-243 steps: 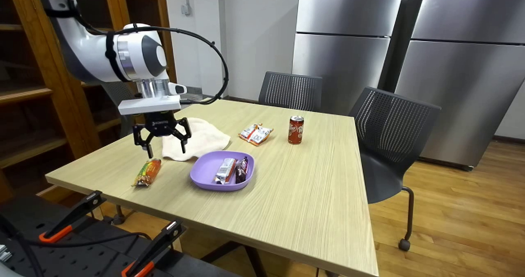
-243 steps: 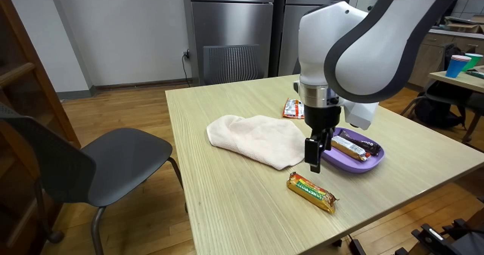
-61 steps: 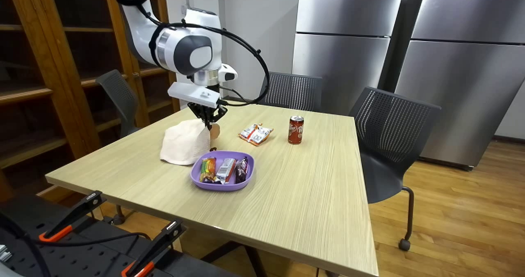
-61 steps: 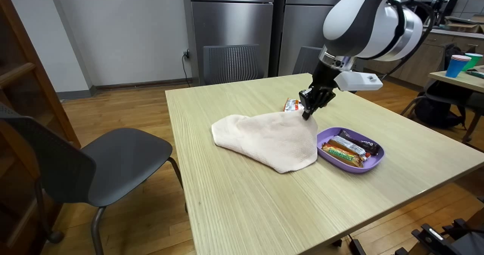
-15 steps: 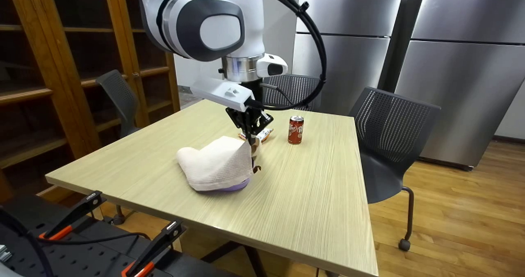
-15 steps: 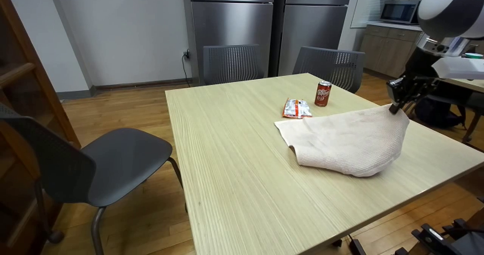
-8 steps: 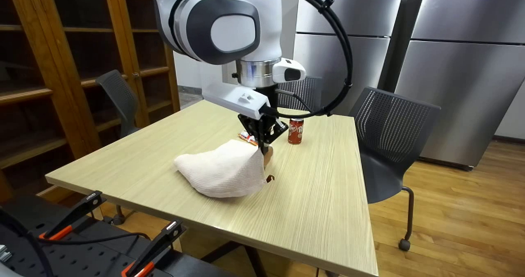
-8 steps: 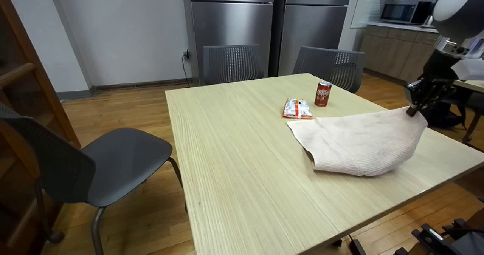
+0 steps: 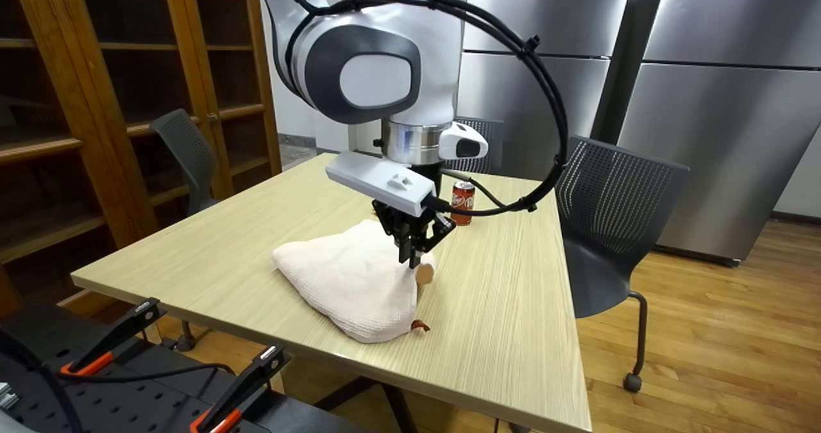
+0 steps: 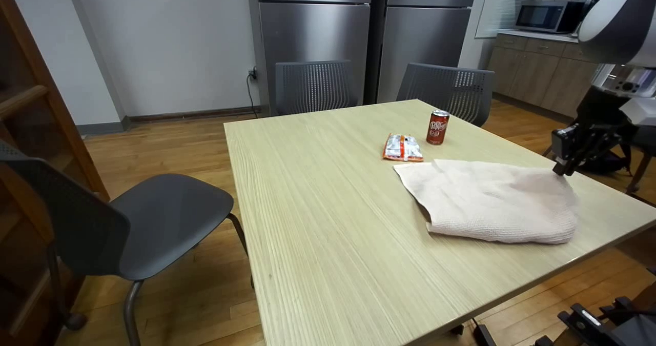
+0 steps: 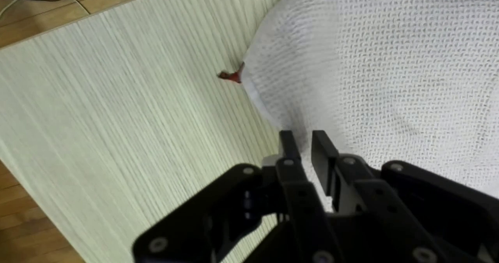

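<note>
- One claw (image 11: 302, 135), lower middle of the wrist view. Its fingers (image 11: 324, 150) stand narrowly parted, with nothing seen pinched in the gap.
- White cloth (image 10: 492, 202) spread over the surface (image 10: 318, 207), right of centre in an exterior view, upper right in the wrist view. Claw tips are at its raised edge; contact likely, not certain.
- Small reddish tab (image 11: 235, 76) juts from the cloth's rim, left of upper middle in the wrist view. Cannot tell what it belongs to. Whatever may lie beneath: hidden.
- Progress, as judged: cloth looks laid out and free of the grip. Left undone: claw not yet clear of it.
- Surface pale, wood-grained. Red soda can (image 10: 437, 128) upright, seen in both exterior views. Shiny snack packet (image 10: 403, 147) lies just left of the can in an exterior view, near the cloth's upper left corner.
- Room: grey chairs (image 10: 171, 223) around; steel fridges (image 10: 315, 54) along the top; microwave (image 10: 540, 17) upper right. Glass-fronted wooden cabinet (image 9: 185, 42) upper left; black-and-orange clamps (image 9: 122, 331) lower left. Plank floor (image 10: 174, 146).
</note>
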{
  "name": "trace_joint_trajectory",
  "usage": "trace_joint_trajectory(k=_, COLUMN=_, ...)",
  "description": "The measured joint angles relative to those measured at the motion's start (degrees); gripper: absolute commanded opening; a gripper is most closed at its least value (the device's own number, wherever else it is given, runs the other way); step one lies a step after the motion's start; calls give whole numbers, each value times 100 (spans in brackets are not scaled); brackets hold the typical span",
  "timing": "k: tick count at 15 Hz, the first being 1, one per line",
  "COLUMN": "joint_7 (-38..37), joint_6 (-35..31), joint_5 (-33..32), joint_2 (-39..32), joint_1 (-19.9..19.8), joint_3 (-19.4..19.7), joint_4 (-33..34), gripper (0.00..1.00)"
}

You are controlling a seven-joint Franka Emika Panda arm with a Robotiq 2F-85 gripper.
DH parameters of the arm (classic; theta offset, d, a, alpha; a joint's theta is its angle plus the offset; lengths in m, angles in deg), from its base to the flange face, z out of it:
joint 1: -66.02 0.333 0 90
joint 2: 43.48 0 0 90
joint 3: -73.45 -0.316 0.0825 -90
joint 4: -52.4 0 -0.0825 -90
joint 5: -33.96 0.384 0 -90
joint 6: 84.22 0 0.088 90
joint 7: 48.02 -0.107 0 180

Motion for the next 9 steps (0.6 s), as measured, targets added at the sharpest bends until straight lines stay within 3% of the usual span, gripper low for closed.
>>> trace_joint_trajectory(k=6, joint_7=164, joint_6=83, joint_5=1, joint_2=-480, joint_1=-85, joint_3=5, joint_4=326, gripper=95)
trace_joint_trajectory(k=9, joint_7=172, joint_6=113, joint_5=-175, joint_2=-523, joint_1=-295, joint_3=-98, joint_4=400, gripper=100)
